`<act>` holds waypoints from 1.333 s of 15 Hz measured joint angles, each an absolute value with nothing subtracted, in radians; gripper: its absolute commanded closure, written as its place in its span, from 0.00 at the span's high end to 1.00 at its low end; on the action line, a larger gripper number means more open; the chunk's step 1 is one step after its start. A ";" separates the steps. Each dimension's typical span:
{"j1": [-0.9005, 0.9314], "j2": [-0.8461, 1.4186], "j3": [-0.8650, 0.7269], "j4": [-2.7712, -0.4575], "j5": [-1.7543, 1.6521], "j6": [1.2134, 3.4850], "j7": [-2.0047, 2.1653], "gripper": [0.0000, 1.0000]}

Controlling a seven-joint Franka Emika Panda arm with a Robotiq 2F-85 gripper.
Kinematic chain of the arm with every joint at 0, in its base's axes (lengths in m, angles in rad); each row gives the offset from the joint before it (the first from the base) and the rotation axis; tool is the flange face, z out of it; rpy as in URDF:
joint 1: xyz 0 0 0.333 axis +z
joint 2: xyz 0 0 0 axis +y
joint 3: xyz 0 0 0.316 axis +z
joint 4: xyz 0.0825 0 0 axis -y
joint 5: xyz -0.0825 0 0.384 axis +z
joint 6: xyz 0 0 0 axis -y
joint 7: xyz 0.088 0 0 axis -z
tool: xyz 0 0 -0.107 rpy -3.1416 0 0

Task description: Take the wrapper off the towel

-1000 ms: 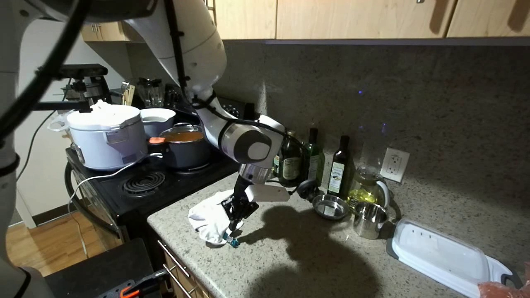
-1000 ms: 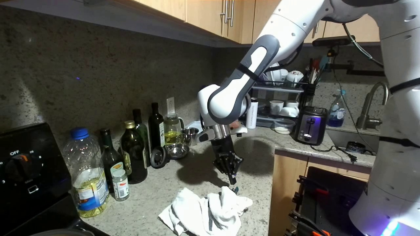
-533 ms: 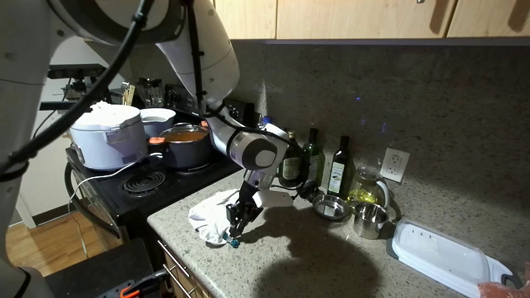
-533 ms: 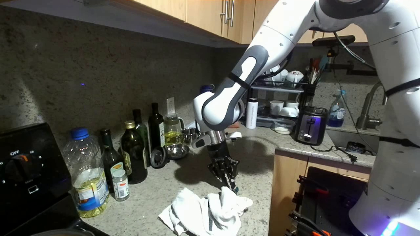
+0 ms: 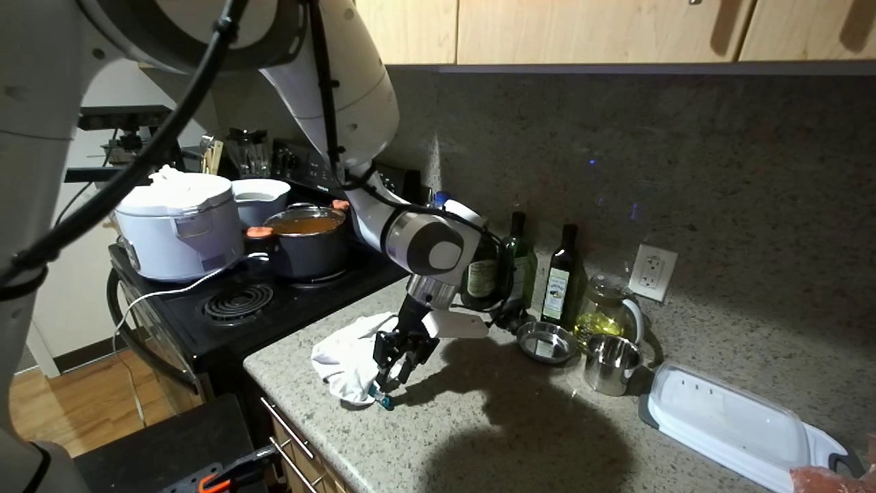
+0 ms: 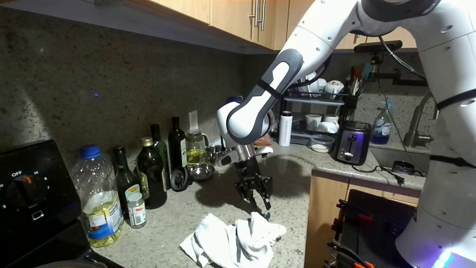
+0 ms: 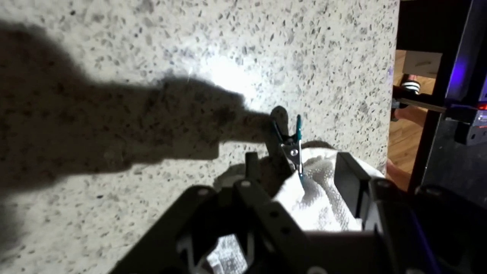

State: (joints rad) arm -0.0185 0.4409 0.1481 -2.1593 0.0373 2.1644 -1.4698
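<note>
The white towel (image 5: 345, 359) lies crumpled on the counter near its front edge; in an exterior view its folds (image 6: 230, 242) fill the lower middle. A small clip with teal handles (image 7: 293, 151) pinches the towel's edge, handles pointing away from the cloth. No wrapper is visible in any view. My gripper (image 6: 261, 204) hangs tilted just above the clip, jaws parted and nothing gripped. From the wrist, the clip appears between the two fingertips, one dark finger (image 7: 348, 179) standing over the towel. Whether a fingertip touches the clip I cannot tell.
Oil bottles (image 6: 152, 171), a steel bowl (image 5: 546, 342), a steel cup (image 5: 611, 364) and a glass jug (image 5: 606, 311) line the back wall. A lidded container (image 5: 729, 418) is farther along. The stove (image 5: 236, 301) borders the counter, whose front edge (image 5: 308, 435) is close to the towel.
The jaws, closed together a second ago, have spread apart. The arm has shifted and the gripper has tilted slightly beside the clip. Towel and clip look unmoved.
</note>
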 measured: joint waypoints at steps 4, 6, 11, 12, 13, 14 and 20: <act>-0.022 0.449 0.142 -2.159 0.037 2.136 -1.470 0.57; -0.025 0.456 0.139 -2.159 0.037 2.134 -1.470 0.56; -0.027 0.476 0.139 -2.156 0.035 2.133 -1.472 0.62; -0.027 0.482 0.139 -2.155 0.035 2.133 -1.473 0.65; -0.027 0.488 0.139 -2.153 0.035 2.133 -1.476 0.68; -0.027 0.494 0.139 -2.151 0.035 2.133 -1.485 0.66; -0.029 0.515 0.139 -2.136 0.035 2.132 -1.509 0.66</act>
